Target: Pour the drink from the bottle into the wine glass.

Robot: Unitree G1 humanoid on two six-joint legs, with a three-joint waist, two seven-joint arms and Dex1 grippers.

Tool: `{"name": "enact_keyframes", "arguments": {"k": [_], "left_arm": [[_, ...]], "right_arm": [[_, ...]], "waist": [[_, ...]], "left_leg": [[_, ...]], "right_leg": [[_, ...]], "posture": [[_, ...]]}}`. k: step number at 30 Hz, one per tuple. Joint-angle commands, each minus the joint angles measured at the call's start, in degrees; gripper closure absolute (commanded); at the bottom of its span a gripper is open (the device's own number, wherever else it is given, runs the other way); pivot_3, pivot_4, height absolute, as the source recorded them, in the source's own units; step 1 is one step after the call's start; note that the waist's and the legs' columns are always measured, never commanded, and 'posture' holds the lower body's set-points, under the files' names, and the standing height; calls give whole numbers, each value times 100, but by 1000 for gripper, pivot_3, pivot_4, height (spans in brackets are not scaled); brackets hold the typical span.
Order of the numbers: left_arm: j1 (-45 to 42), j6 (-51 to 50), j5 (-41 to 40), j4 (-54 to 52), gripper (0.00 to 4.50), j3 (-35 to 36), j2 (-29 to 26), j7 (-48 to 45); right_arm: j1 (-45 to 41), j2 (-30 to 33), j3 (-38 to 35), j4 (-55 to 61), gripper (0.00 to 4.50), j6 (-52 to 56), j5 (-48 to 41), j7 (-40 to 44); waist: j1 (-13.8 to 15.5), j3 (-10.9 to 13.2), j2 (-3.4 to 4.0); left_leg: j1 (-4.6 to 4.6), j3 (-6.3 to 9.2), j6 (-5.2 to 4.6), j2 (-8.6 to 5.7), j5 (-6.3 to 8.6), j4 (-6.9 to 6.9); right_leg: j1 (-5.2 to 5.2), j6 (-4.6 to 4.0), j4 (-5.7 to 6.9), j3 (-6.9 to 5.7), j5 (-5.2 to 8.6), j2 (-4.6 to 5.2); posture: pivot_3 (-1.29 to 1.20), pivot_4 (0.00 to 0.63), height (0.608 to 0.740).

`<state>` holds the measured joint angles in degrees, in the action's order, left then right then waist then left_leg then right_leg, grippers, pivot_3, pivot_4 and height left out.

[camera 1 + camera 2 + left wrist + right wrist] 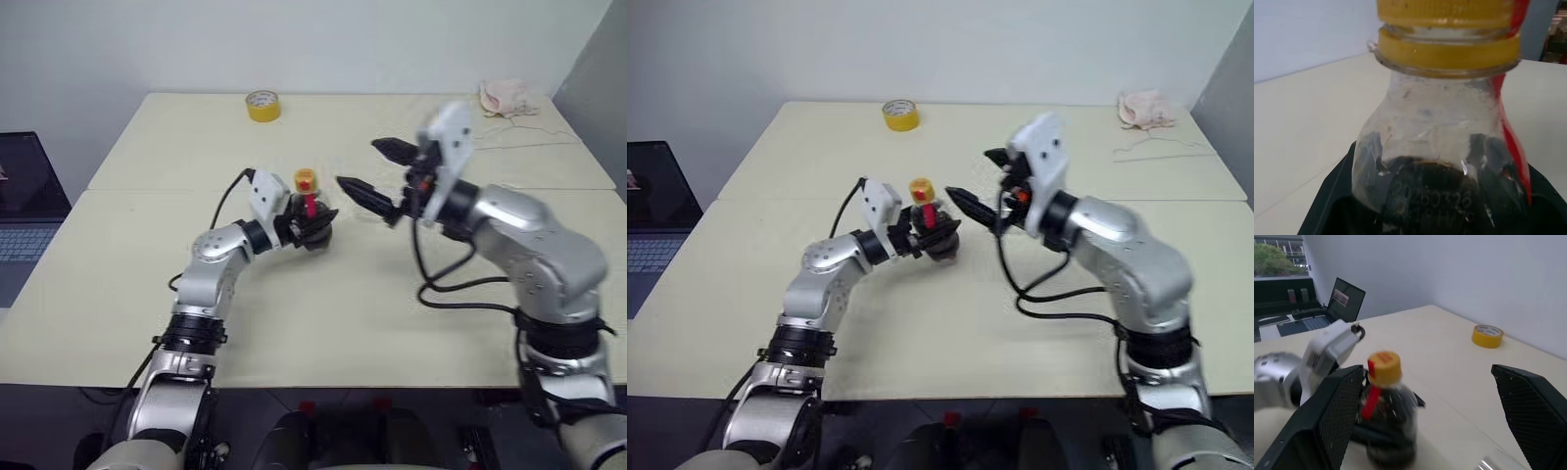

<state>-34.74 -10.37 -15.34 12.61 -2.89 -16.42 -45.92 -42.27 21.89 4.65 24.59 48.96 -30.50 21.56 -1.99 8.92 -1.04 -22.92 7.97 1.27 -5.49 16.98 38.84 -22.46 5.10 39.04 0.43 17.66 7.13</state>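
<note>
The main risk here is the cap: the bottle (935, 233) wears its yellow cap (921, 189), so nothing can be poured until the cap comes off, and a twist from the right gripper (972, 181) could spin or tip the squat bottle if the left gripper (939, 233) holds it too loosely. A slip would spill the dark drink (1391, 428) onto the table (1038, 323). A second worry is the wine glass (345, 168); only a faint clear shape shows near the right fingers (hard to make out), so a sweeping arm could knock it.

The left arm reaches forward and inward, its fingers closed around the bottle's lower body, holding it upright over the middle of the table. The right arm is bent across toward it, fingers spread wide and empty, pointing roughly level at the cap from just beside the bottle. A yellow tape roll (900, 114) sits well apart at the far edge.
</note>
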Motion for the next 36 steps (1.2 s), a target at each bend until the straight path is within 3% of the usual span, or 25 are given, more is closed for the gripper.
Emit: {"name": "enact_keyframes", "arguments": {"k": [1, 22, 25, 32, 36], "left_arm": [[24, 35, 179, -425, 1932, -132, 143, 342], [273, -17, 387, -874, 1978, -473, 386, 737], [292, -23, 390, -902, 1978, -486, 386, 737], [329, -32, 387, -913, 1985, -483, 327, 718], [381, -67, 350, -955, 2058, -470, 277, 679]], "right_arm": [[-155, -126, 22, 121, 0, 135, 174, -311], [17, -208, 397, 165, 0, 629, 413, -134], [16, -260, 340, 122, 614, 639, 434, -176], [28, -349, 269, 116, 3135, 624, 437, -163], [42, -379, 225, 90, 3284, 548, 392, -82]], "waist": [[5, 0, 0], [-8, 0, 1], [-8, 0, 1], [-8, 0, 1], [-8, 0, 1]], "left_leg": [[-1, 0, 0, -2, 0, 0], [0, -10, 0, 0, 0, -4], [0, -10, 0, -1, 0, -5], [0, -10, 0, 0, 0, -5], [0, -11, 0, -1, 0, -5]], "right_leg": [[0, 0, -1, 0, 0, 1], [-11, 0, 2, 11, 0, -2], [-11, 0, 2, 11, 0, -2], [-13, 0, 3, 11, 0, -2], [-13, 0, 3, 12, 0, -2]], "posture": [[0, 150, 740], [0, 150, 740], [0, 150, 740], [0, 150, 740], [0, 150, 740]]}}
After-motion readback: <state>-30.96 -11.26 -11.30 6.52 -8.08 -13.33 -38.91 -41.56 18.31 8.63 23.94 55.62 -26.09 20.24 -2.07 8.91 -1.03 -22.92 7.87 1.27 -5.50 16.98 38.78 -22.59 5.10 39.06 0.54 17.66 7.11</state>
